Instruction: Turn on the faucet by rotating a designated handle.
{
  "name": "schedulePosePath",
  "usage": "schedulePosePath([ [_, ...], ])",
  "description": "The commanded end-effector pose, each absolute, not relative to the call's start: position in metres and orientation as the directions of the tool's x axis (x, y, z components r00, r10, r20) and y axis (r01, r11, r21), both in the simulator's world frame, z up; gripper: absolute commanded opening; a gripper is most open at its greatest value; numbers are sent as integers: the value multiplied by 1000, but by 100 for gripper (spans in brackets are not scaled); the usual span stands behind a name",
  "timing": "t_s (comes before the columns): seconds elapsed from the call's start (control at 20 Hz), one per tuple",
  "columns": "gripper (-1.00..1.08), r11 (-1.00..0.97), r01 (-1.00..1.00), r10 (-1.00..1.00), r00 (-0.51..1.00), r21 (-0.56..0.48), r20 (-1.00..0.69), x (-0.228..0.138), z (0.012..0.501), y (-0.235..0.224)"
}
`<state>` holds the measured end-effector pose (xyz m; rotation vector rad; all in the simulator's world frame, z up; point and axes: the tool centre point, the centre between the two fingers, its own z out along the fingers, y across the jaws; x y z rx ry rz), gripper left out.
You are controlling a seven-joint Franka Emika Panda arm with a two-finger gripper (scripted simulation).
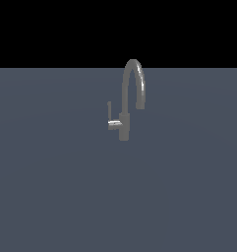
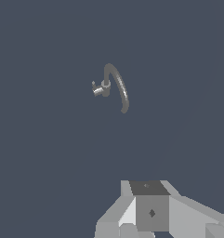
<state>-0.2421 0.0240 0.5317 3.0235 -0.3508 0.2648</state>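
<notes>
Faucet (image 1: pixel 124 113) stands upright on the flat grey-blue floor (image 1: pixel 51 197), and we take it as our landmark. Its arched spout (image 1: pixel 137 78) curves over and down toward the exterior view's right of the column. The handle (image 1: pixel 111 120) juts from the column's other side as a short stub ending in a slim upright rod. In the wrist view we see the gripper (image 2: pixel 153 214) well apart from the faucet (image 2: pixel 114 86); its fingertips are cut off, so we cannot tell their spread.
</notes>
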Motion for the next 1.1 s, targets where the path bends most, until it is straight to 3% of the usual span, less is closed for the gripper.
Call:
schedulePosePath([
  [0.0,-100,-955,-292,-270,932,58,244,-240,546,37],
  [0.55,-100,-857,-515,-447,754,10,481,-216,583,104],
  [1.05,-100,-747,-663,-538,567,-42,623,-167,568,165],
])
